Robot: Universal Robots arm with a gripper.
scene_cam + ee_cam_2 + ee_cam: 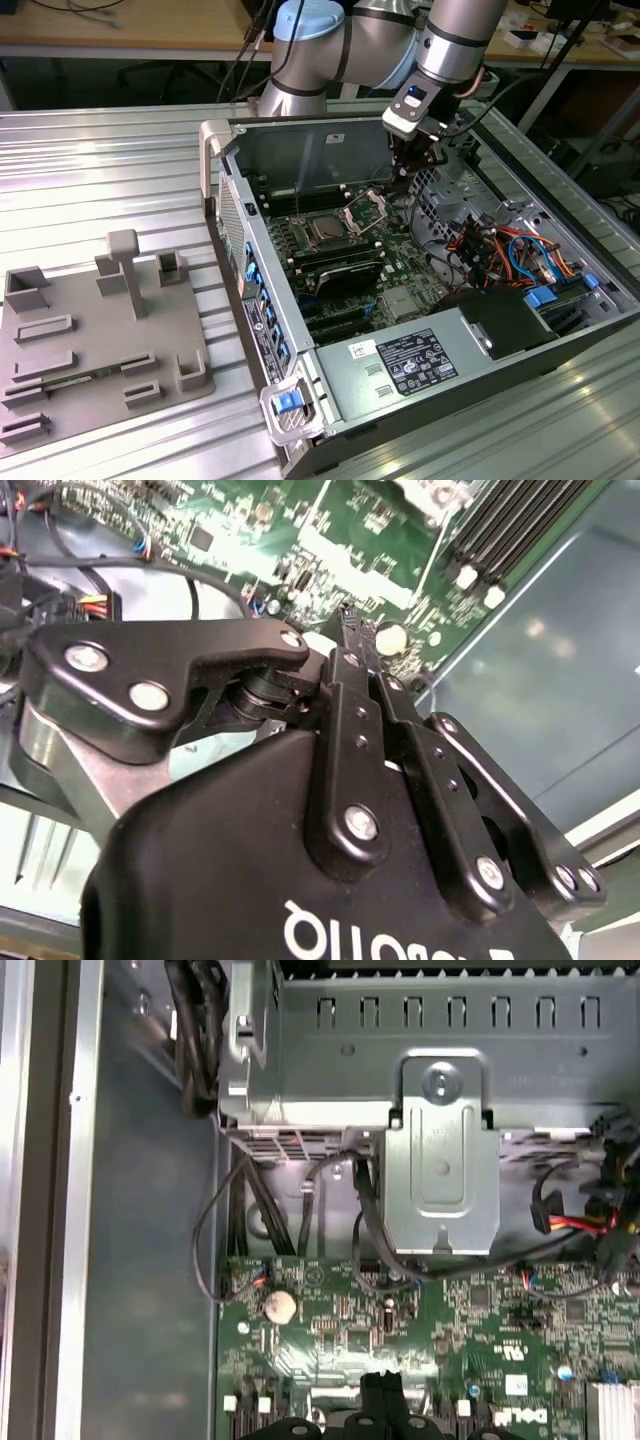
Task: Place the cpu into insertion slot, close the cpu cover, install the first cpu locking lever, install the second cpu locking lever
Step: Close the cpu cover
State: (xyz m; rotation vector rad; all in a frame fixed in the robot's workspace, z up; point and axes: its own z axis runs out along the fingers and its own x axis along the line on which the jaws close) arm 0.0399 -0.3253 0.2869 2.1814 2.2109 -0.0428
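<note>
Now the black gripper (405, 180) hangs, fingers pressed together, just beside the raised silvery square-frame cpu cover (367, 208), and the small dull silver-grey square cpu (325, 229) already lies seated on the green motherboard (398, 258). Best, I'd say, to push the frame's top edge down steadily, clear of the chip.

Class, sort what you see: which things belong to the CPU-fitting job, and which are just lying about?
Job: cpu, already seated; cpu cover, raised open; claw, near the cover.
Lying about: grey fixture tray; orange and blue cables; coin cell.
</note>
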